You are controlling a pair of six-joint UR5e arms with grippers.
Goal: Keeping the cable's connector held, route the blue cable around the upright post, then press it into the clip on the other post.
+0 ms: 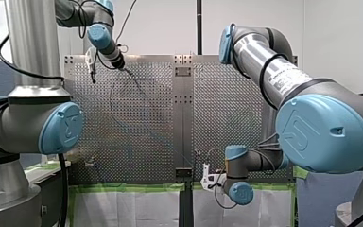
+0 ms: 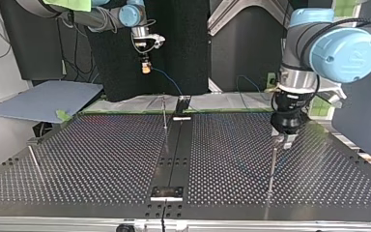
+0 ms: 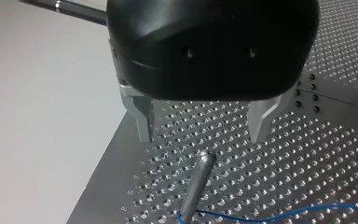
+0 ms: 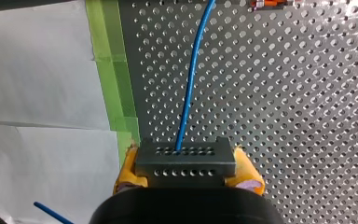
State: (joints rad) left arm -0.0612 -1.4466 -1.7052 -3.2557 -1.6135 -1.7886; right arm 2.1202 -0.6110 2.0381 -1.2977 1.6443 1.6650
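My right gripper (image 4: 187, 173) has its yellow pads shut on a dark grey connector block (image 4: 185, 156). The blue cable (image 4: 191, 70) runs out of the block across the perforated table (image 4: 307, 116). In the top view this gripper (image 2: 146, 67) hangs at the back, just left of centre, with the cable (image 2: 171, 83) trailing from it. My left gripper (image 3: 200, 137) stands open, its metal fingers (image 3: 142, 121) straddling the top of a thin upright post (image 3: 196, 184). The cable (image 3: 270, 217) loops at that post's base. The top view shows the left gripper (image 2: 284, 139) just above the post (image 2: 272, 166).
Two more thin posts stand on the table, one mid-table (image 2: 164, 113) and one at the top view's left (image 2: 35, 162). A dark rail (image 2: 176, 145) runs down the middle. Green tape (image 4: 114, 84) and white sheeting (image 4: 37, 70) edge the table. A small orange piece (image 4: 268, 3) lies ahead.
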